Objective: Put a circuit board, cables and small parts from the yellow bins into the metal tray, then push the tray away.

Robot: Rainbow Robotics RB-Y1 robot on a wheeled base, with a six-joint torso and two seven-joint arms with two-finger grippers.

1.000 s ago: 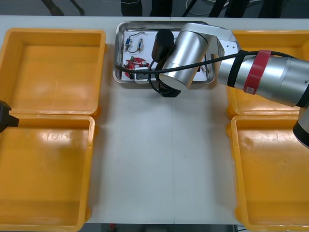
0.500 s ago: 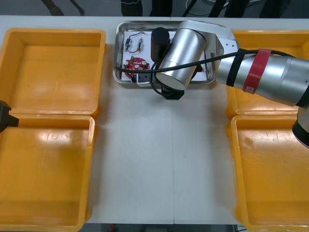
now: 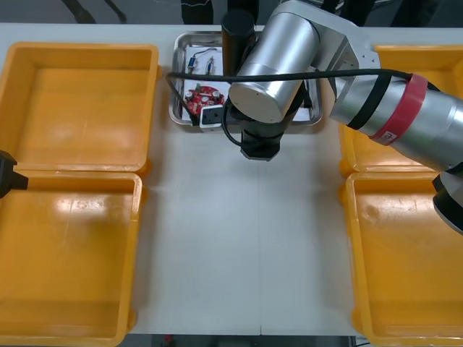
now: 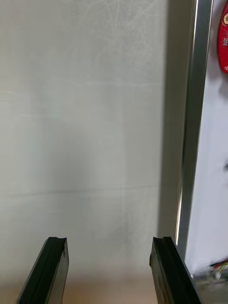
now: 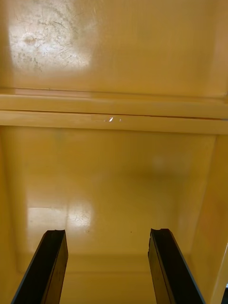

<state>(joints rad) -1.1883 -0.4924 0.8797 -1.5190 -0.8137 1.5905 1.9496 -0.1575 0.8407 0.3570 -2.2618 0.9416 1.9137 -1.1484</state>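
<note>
The metal tray point(image 3: 175, 79) stands at the table's far middle, white inside. In it lie a round red circuit board point(image 3: 203, 96) and a blue and white cable point(image 3: 200, 63); my right arm hides the rest of it. My right gripper point(image 3: 259, 148) hangs over bare table just at the tray's near rim. In the right wrist view it point(image 4: 110, 266) is open and holds nothing, one finger point(image 4: 167, 270) close beside the tray's rim point(image 4: 192, 118), with the circuit board point(image 4: 223, 42) beyond the rim. My left gripper point(image 3: 9, 175) is parked at the left edge, open point(image 5: 108, 266).
Two yellow bins stand on the left point(image 3: 79, 108) point(image 3: 69, 260) and two on the right point(image 3: 405, 267) point(image 3: 434, 58); their floors look bare. The left wrist view looks down on the wall point(image 5: 114, 116) between the left bins. White table lies between the bins.
My right wrist has risen and turned, and its gripper has drawn back a little from the tray's near rim. The tray has barely shifted. The left arm has not moved.
</note>
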